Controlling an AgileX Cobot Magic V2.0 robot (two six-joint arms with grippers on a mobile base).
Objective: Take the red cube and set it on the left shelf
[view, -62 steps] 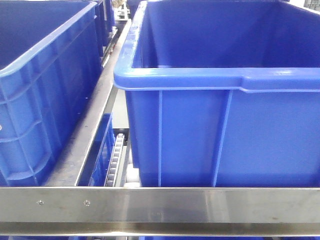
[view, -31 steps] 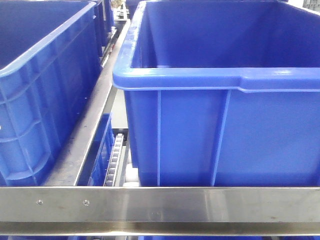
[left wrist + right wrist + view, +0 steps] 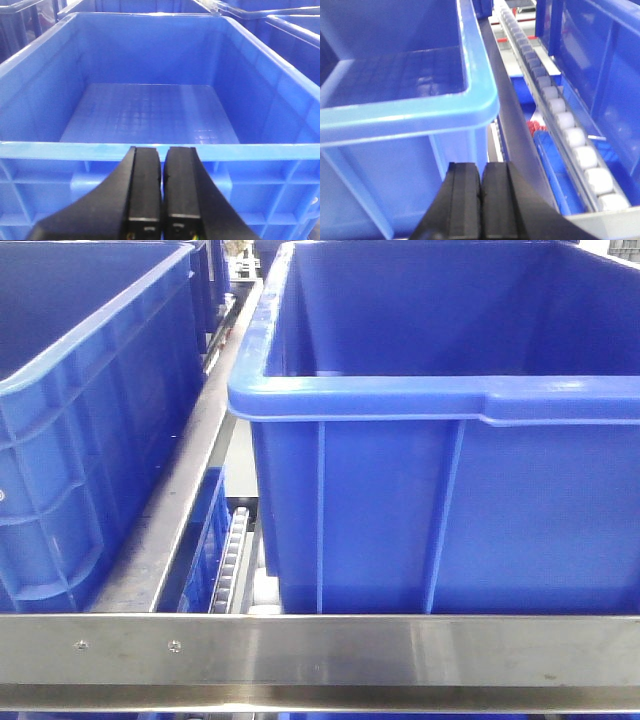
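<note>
Up front a big blue crate sits behind a steel rail, the left gripper hangs pinched empty before another crate, the right gripper likewise beside rollers, red cube unseen.

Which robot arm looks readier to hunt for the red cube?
Probably right: the right gripper, shut, faces a small red patch beside the white roller track, maybe the cube. The left gripper sees only an empty blue plastic bin.
</note>
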